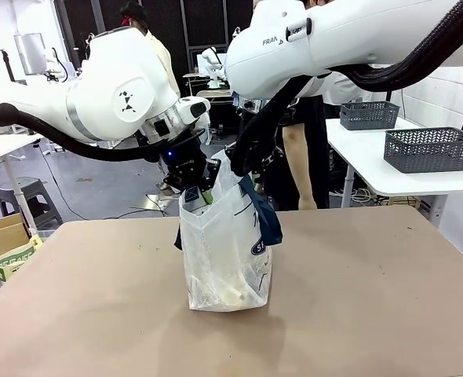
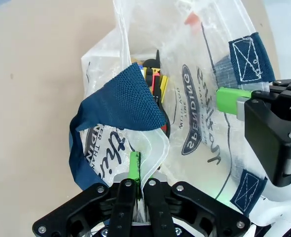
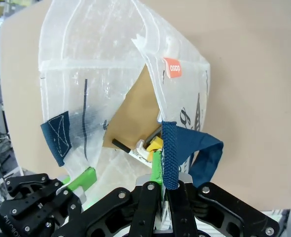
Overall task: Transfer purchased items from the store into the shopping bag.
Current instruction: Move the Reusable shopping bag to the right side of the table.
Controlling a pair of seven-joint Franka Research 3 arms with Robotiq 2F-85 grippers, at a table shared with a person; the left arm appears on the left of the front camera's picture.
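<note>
The shopping bag (image 1: 224, 251) stands upright mid-table, translucent white with navy straps and a round logo. My left gripper (image 1: 193, 193) is shut on its left rim, and the left wrist view shows the green pads pinching the plastic (image 2: 139, 165) beside a navy strap (image 2: 123, 101). My right gripper (image 1: 241, 168) is shut on the opposite rim, clamping plastic and strap together (image 3: 161, 165). Both hold the mouth open. Inside lie a flat brown packet (image 3: 133, 118) and small yellow, red and black items (image 2: 154, 81). Pale lumps (image 1: 231, 294) show through the bottom.
Two dark grey lattice baskets (image 1: 432, 149) (image 1: 369, 115) stand on a white side table to the right. A person (image 1: 298, 157) stands behind the far edge. The tan tabletop (image 1: 373, 290) lies bare around the bag. A cardboard box (image 1: 4, 236) sits off the left edge.
</note>
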